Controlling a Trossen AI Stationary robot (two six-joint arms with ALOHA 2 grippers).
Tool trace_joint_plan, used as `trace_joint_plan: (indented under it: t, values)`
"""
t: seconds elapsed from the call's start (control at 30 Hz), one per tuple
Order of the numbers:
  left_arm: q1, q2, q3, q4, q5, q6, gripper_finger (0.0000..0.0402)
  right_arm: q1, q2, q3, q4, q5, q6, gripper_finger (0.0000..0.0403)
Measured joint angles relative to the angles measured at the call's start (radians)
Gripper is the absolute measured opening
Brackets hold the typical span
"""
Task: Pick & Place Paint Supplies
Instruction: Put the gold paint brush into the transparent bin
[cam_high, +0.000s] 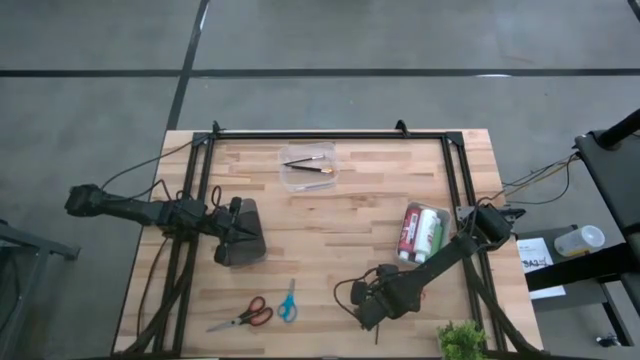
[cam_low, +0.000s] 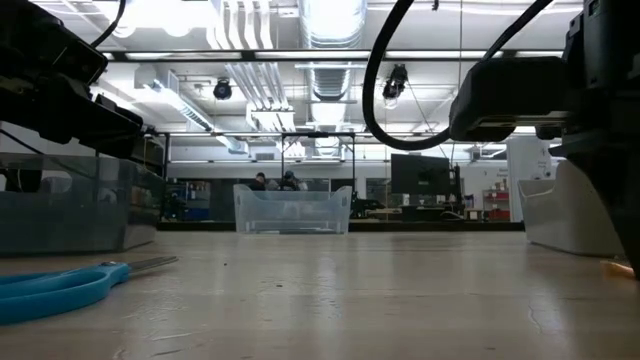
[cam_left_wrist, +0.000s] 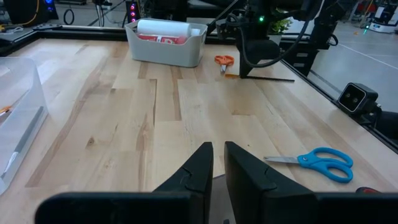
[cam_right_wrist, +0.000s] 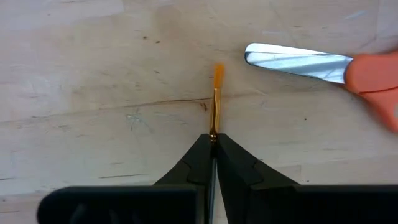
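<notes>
Indoors, butcher-block table (cam_high: 330, 240), workshop behind, right pincer (cam_right_wrist: 213, 144) pinching brush (cam_right_wrist: 215, 99), left pincer (cam_left_wrist: 217, 155) slightly open

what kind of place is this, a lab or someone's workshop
Most likely a robotics lab in a big industrial hall. The low view shows exposed ceiling ducts and workstations with monitors behind the table; the butcher-block table carries a black frame with two arms mounted.

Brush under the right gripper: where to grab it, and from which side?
Grip the handle just behind the metal ferrule, coming straight down from above with one finger on each side of the shaft. The brush is thin and lies flat on the table, so only a top-down pinch across it looks workable. The right gripper is shut on that spot, with the bristles left free.
</notes>
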Motion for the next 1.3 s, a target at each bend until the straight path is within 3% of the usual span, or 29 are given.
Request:
trace_joint_plan:
  t: [0.3,0.63,0.8,0.93,1.07,1.3]
  values:
    - [0.000,0.000,0.000,0.000,0.000,0.000,0.0051,0.001,-0.015,0.024,-0.020,0.035,-0.055,0.0015]
    - [0.000,0.000,0.000,0.000,0.000,0.000,0.0051,-0.001,-0.123,0.077,-0.060,0.277,-0.319,0.0015]
    - [0.000,0.000,0.000,0.000,0.000,0.000,0.0051,-0.040,-0.214,0.082,-0.067,0.385,-0.624,0.0014]
    - [0.000,0.001,0.000,0.000,0.000,0.000,0.0051,-0.107,-0.277,0.081,-0.065,0.433,-0.992,0.0014]
    - [0.000,0.001,0.000,0.000,0.000,0.000,0.0051,-0.202,-0.315,0.082,-0.050,0.491,-1.378,0.0014]
    - [0.000,0.000,0.000,0.000,0.000,0.000,0.0051,-0.403,-0.322,0.082,0.059,0.514,-1.844,0.0014]
